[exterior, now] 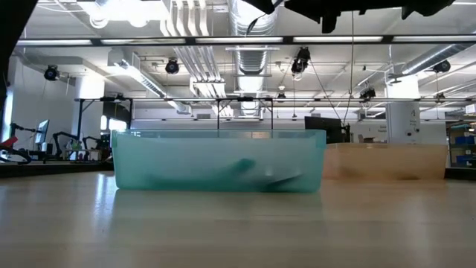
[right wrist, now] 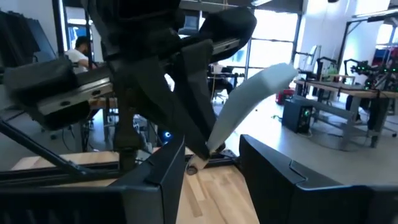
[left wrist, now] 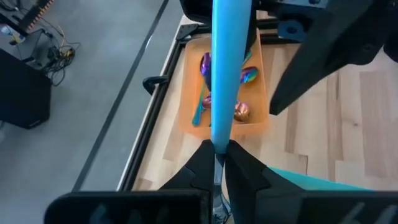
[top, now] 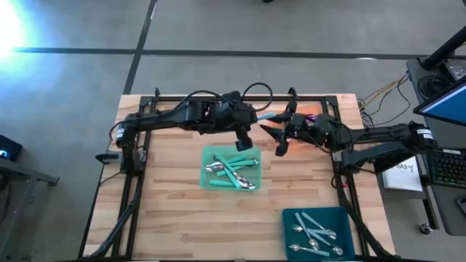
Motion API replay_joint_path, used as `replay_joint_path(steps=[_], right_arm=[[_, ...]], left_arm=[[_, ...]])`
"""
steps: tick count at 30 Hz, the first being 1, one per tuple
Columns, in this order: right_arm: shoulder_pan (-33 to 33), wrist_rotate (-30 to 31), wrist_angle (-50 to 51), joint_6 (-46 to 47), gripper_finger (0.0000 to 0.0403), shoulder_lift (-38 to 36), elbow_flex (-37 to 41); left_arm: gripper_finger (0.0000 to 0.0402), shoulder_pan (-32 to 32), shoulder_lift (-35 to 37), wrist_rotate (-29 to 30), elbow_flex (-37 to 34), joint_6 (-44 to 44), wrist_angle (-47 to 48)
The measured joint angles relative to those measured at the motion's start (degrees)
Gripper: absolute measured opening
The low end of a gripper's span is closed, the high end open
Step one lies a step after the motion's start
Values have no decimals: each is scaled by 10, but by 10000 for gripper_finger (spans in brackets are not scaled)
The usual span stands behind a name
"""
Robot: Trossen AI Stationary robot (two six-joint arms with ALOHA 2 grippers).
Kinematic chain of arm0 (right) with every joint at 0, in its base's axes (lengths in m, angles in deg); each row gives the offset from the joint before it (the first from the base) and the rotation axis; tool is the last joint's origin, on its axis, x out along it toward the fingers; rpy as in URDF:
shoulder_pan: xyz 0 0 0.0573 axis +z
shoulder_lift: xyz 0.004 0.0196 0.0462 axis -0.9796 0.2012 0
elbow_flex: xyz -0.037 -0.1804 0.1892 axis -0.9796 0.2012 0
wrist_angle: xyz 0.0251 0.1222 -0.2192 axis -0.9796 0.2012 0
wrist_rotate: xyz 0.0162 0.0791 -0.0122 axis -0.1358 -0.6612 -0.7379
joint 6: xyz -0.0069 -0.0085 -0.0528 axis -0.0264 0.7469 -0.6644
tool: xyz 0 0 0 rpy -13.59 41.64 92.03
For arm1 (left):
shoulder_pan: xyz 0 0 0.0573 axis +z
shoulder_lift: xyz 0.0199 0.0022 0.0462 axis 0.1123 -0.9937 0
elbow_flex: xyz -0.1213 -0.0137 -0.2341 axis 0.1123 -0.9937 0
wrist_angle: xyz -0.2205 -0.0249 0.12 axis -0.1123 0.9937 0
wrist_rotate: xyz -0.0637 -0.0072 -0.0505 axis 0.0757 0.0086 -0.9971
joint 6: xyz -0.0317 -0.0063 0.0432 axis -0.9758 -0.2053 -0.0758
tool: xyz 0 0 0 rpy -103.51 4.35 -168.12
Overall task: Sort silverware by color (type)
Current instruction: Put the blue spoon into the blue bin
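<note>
— Teal-handled utensil: where is it?
— Pinched in the left gripper, held mid-air over the table's far edge, above the orange tray.
— And the right gripper?
— Spread, either side of the handle. Looks like a handover; right must clamp before left lets go.

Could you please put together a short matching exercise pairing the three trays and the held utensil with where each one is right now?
Things:
1. green tray
2. dark teal tray
3. orange tray
4. teal-handled utensil

Places:
A. near table edge, right side
B. far table edge, holding iridescent spoons
C. pinched in the left gripper
D. table centre, holding silver spoons

Pairs: 1-D, 2-A, 3-B, 4-C
</note>
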Motion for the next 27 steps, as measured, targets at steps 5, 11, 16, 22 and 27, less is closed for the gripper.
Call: replay_joint_path(steps=[5,11,16,22,27], right_arm=[[0,-3,-25,0,141,0,0],[0,-4,-28,0,138,0,0],[0,-2,-28,5,93,0,0],[0,0,-28,5,38,0,0],[-1,40,24,-8,38,0,-16]], left_arm=[[5,0,-10,0,-1,3,-5],[5,0,-15,0,-3,8,-8],[5,0,-14,0,-3,19,-20],[12,0,-14,0,-3,25,-28],[46,0,-14,1,-3,31,6]])
